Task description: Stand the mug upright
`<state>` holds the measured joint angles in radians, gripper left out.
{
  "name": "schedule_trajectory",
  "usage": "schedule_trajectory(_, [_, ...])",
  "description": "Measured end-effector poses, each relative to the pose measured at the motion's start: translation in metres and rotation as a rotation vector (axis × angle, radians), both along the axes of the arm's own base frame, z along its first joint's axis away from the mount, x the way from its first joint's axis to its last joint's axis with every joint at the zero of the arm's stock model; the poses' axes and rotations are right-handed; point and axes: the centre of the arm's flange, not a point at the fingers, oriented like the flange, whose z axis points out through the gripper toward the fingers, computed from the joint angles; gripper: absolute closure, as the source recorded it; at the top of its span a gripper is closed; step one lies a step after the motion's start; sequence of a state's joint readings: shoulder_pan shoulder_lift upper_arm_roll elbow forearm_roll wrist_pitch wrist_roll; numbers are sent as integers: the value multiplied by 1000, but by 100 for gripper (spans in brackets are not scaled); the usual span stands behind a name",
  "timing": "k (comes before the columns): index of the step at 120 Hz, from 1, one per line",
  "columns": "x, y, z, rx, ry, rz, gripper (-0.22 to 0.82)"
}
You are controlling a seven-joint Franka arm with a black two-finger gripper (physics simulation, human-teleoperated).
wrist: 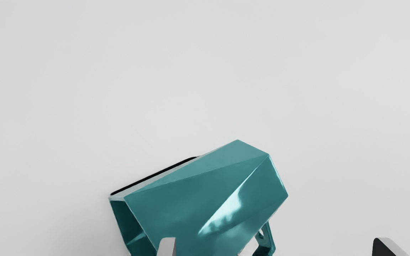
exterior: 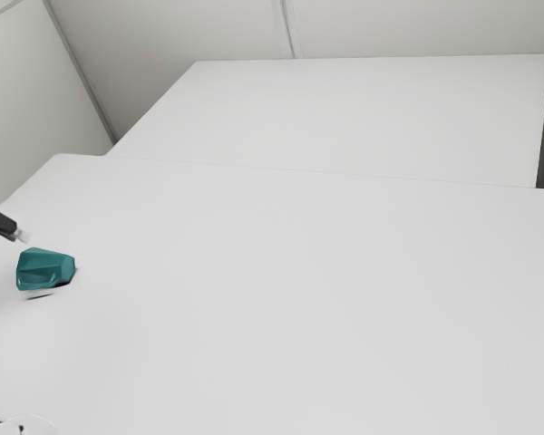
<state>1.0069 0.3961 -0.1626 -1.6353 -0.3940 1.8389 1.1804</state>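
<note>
At the exterior view's left edge, the gripper (exterior: pixel 22 237) hangs just above and behind the teal faceted mug (exterior: pixel 45 269), which lies on its side on the white table. From above, in the wrist view, the mug (wrist: pixel 205 195) shows its dark opening on one side and its handle partly cut off by the picture's edge. The gripper (wrist: pixel 272 247) is open, its fingertips wide apart; one overlaps the mug's body near the opening, the other stands over bare table past the handle. Contact between finger and mug cannot be told.
The white table (exterior: pixel 299 290) stretches away to the exterior view's right. Behind it is a second white surface (exterior: pixel 344 113), with pale walls beyond. Part of a round white object (exterior: pixel 23 426) shows at the exterior view's lower left corner.
</note>
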Motion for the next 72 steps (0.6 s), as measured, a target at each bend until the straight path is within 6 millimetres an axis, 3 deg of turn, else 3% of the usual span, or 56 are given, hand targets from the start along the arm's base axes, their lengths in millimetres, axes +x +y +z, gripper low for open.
schedule_trajectory(14, [-16, 17, -4, -12, -2, 10, 0])
schedule_trajectory(37, [-21, 45, -26, -38, -4, 14, 0])
schedule_trajectory(72, [-21, 55, -62, -100, 2, 5, 0])
